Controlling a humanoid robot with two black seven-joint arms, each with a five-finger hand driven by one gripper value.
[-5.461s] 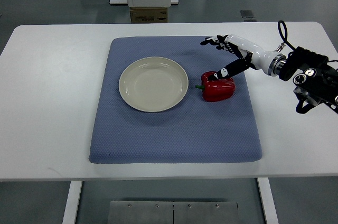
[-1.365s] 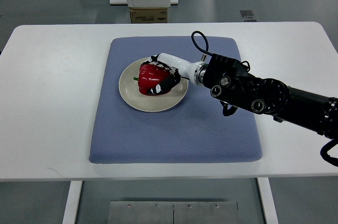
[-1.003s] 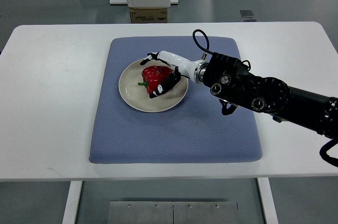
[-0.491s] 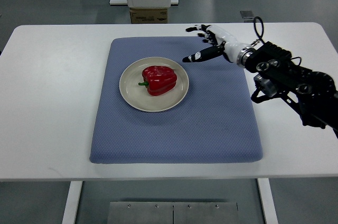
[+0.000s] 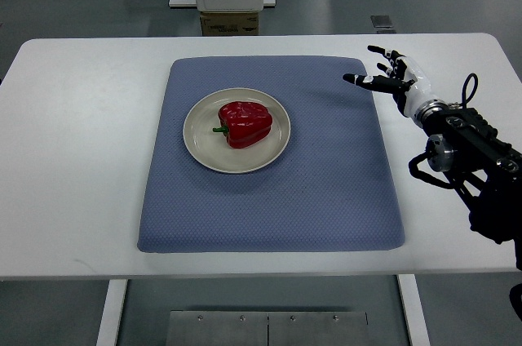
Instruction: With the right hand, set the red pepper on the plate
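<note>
red pepper (image 5: 244, 123) on plate (image 5: 199, 144); right hand (image 5: 395, 78) empty, fingers (image 5: 359, 80) spread.

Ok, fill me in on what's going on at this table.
A humanoid robot is working with its right hand, which is over the right edge of the blue mat with fingers spread and holding nothing. The red pepper lies on the cream plate in the middle of the mat, stem pointing left. Nothing is touching it. The left arm is not in view.

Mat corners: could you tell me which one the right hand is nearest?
The far right corner; the open right hand hovers just beside it, while the mat's other three corners lie well away.
</note>
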